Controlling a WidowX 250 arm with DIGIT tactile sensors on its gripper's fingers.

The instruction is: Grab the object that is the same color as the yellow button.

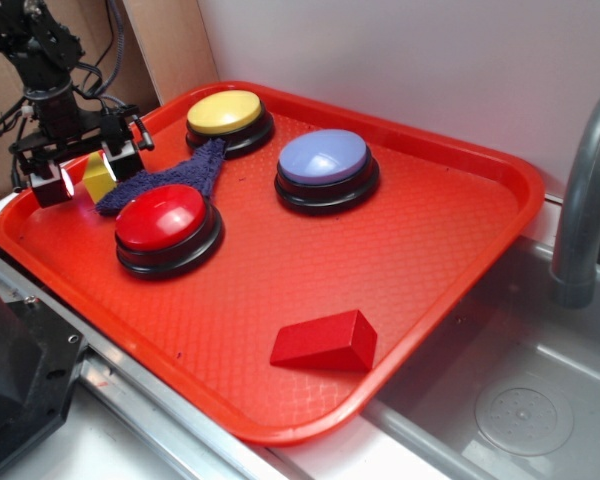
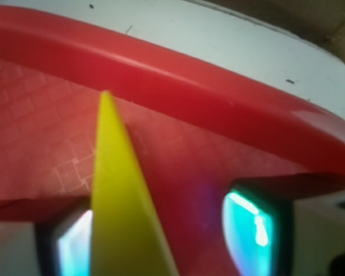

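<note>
The small yellow block [image 1: 98, 178] with a pointed top stands at the far left corner of the red tray [image 1: 430, 240], beside a dark blue cloth [image 1: 180, 175]. My gripper [image 1: 88, 172] is down around it, one finger on each side. In the wrist view the yellow block [image 2: 118, 218] lies against the left pad [image 2: 75, 250]. A gap of red tray floor separates it from the right pad [image 2: 247, 230], so the jaws are open. The yellow button [image 1: 226, 113] sits on its black base at the tray's far edge.
A red dome button [image 1: 167, 222] is just right of the gripper and a lavender-blue one [image 1: 325, 165] sits mid-tray. A red wedge block [image 1: 325, 342] lies near the front. The tray rim [image 2: 218, 86] is close ahead. A sink and grey faucet [image 1: 585, 200] are on the right.
</note>
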